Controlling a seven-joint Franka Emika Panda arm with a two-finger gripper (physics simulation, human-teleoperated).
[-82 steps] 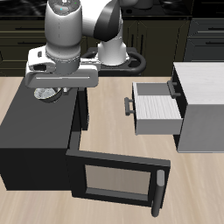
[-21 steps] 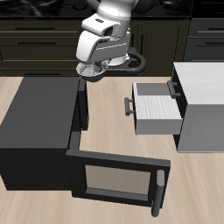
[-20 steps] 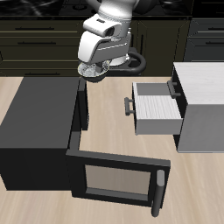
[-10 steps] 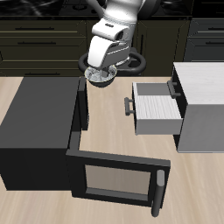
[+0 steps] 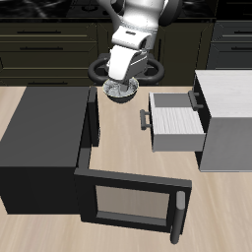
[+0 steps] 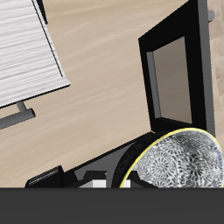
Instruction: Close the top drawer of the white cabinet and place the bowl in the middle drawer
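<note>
Your gripper (image 5: pixel 120 87) is clamped on the bowl (image 5: pixel 119 91), above the table; loose rim grip could drop it short of the open drawer (image 5: pixel 175 122).

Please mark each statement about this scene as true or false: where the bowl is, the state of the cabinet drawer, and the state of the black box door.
1. The gripper holds the bowl above the table. True.
2. The bowl lies inside the open drawer. False: it is in the air, beside the white cabinet.
3. The black box has its door open. True.
4. All cabinet drawers are shut. False: one is pulled out.
</note>
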